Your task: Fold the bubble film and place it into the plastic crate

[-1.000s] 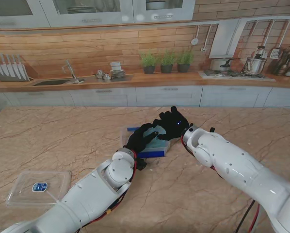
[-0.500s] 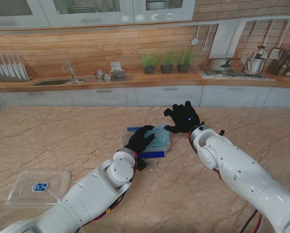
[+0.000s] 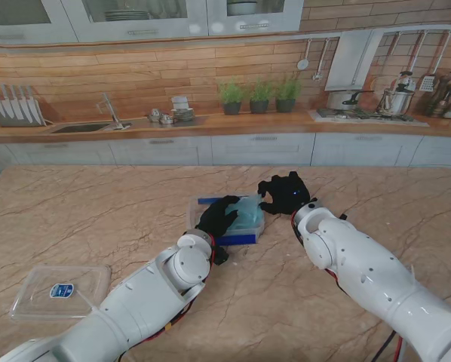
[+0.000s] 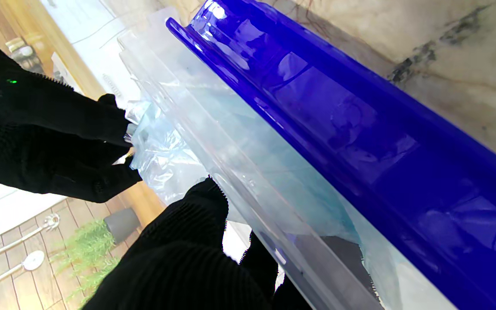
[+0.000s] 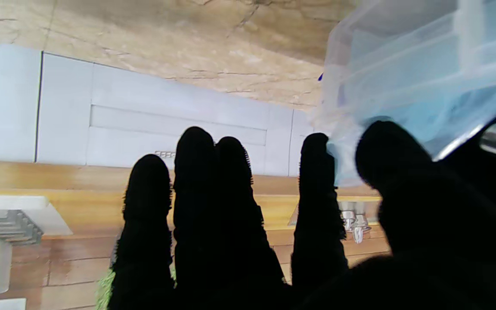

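We see the plastic crate (image 3: 244, 235), clear-walled with blue rim bars, sitting near the middle of the marble table. The bubble film (image 3: 246, 213), pale blue and translucent, lies bunched inside it, its crumpled folds pressing against the clear wall and rising slightly over the rim.

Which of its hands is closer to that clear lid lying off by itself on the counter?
Left. The left hand is over the plastic crate, on the same side as the lid. The right hand sits at the crate's far right edge, farther off.
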